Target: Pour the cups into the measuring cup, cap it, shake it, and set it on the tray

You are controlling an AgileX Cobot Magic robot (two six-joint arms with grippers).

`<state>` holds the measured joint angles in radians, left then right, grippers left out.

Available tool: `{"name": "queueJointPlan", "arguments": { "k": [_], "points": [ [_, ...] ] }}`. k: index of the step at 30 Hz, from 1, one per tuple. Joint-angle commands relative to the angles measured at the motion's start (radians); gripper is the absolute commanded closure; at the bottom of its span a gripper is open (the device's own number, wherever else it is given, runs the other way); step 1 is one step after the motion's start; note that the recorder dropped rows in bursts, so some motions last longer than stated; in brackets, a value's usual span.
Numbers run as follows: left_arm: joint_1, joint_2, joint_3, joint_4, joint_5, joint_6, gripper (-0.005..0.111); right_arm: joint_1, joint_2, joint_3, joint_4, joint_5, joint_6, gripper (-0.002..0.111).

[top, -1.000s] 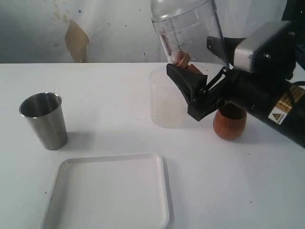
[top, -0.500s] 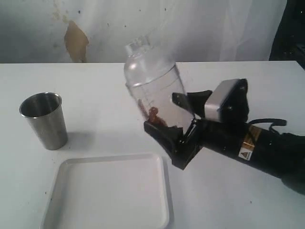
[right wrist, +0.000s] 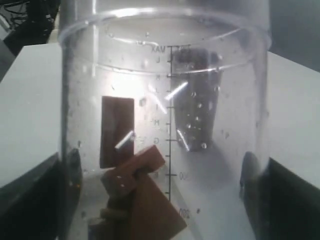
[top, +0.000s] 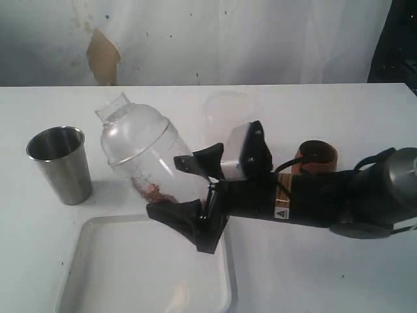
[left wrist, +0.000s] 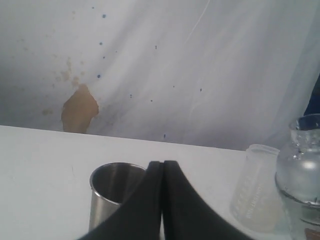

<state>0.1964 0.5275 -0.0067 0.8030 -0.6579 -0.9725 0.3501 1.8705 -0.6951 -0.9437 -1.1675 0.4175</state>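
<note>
My right gripper (top: 167, 186) is shut on the clear measuring cup (top: 146, 156), which wears a domed clear cap and leans left, just above the far rim of the white tray (top: 150, 267). Brown pieces (right wrist: 135, 200) lie against its lower wall, beside the graduation marks of the measuring cup (right wrist: 200, 75); the right gripper (right wrist: 165, 200) has dark fingers (right wrist: 30, 200) on both sides. The steel tumbler (top: 60, 163) stands upright at the left. Behind the right arm sits the wooden cup (top: 317, 156). My left gripper (left wrist: 162, 167) is shut on nothing, in front of the steel tumbler (left wrist: 112, 192).
A frosted, wider container (top: 231, 111) stands behind the right gripper, near the back of the white table; the left wrist view shows this frosted container (left wrist: 255, 197) beside the capped cup (left wrist: 302, 170). A white curtain hangs behind the table.
The right arm has swung the capped measuring cup from high at the back down and to the left, to just above the tray's far rim. The brown pieces have shifted inside it.
</note>
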Motion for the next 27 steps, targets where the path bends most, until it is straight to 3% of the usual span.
{"name": "queueJointPlan", "arguments": {
  "k": [1, 7, 18, 27],
  "points": [
    [0.0, 0.0, 0.007, 0.093, -0.044, -0.062, 0.107, 0.043, 0.006, -0.045, 0.001, -0.054, 0.002, 0.108],
    [0.0, 0.109, 0.007, 0.1, -0.195, -0.067, 0.107, 0.061, 0.006, -0.081, -0.018, -0.054, 0.034, 0.108],
    [0.0, 0.459, -0.025, 0.151, -0.446, 0.007, 0.107, 0.075, 0.006, -0.087, -0.04, -0.054, 0.082, 0.108],
    [0.0, 0.667, -0.078, 0.179, -0.552, 0.052, 0.107, 0.119, 0.006, -0.089, -0.042, -0.054, 0.082, 0.108]
  ]
}}
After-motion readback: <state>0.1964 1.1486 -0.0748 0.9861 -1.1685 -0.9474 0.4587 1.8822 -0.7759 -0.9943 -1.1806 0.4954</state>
